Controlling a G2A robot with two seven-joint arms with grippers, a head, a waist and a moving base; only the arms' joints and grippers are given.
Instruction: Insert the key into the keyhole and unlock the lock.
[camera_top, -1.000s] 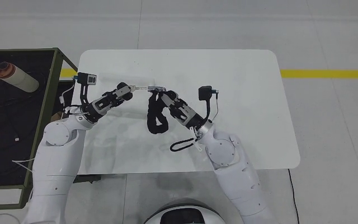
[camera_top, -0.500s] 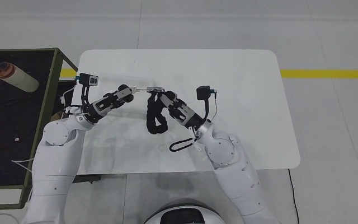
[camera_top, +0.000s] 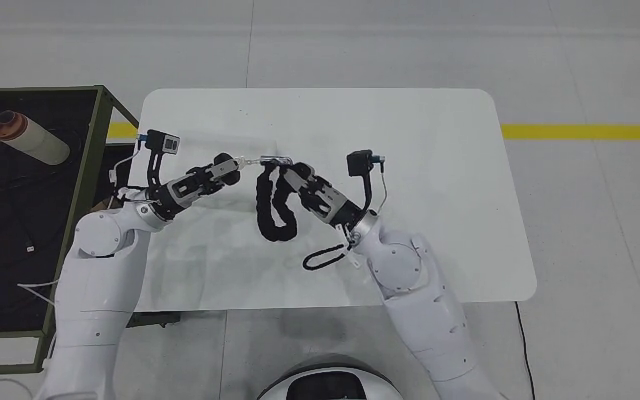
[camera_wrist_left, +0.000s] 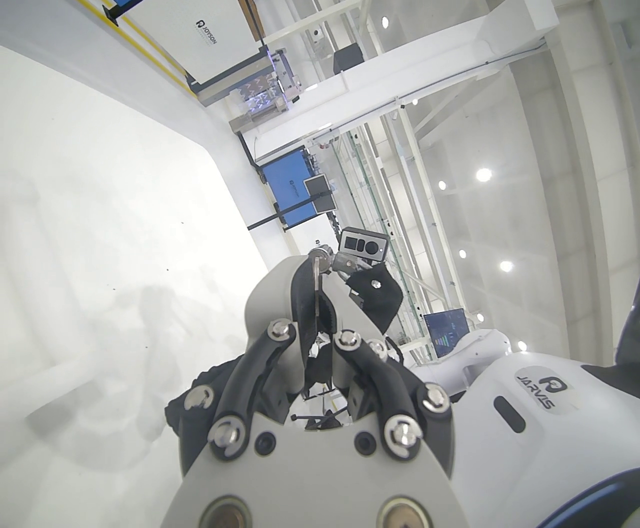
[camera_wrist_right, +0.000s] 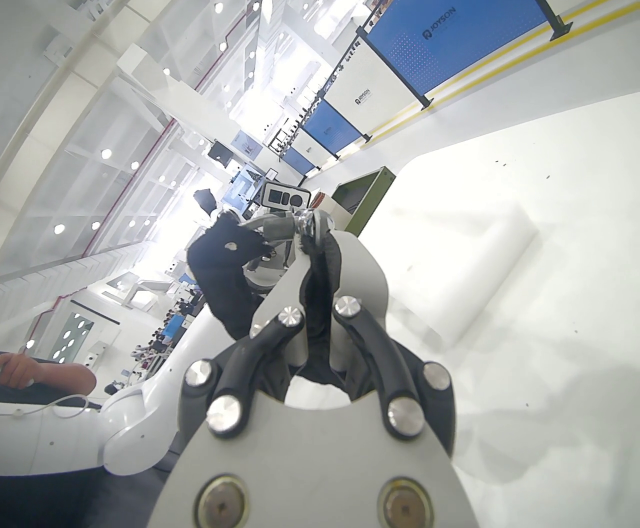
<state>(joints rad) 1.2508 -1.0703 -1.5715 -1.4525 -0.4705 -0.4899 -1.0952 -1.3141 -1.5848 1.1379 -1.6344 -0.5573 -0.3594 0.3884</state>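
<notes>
Key (camera_wrist_left: 317, 285) head hidden btwn left gripper (camera_wrist_left: 311, 300) jaws, lock (camera_wrist_right: 287, 225) body btwn right gripper (camera_wrist_right: 320, 250) jaws; tip depth unclear.

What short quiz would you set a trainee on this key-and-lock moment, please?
1. True or false: the left gripper is shut on the key.
2. What holds the lock? A: the left gripper. B: the right gripper. C: nothing holds it.
3. Fill in: the key's tip reaches the lock's metal ____.
Key: 1 true; 2 B; 3 cylinder.
</notes>
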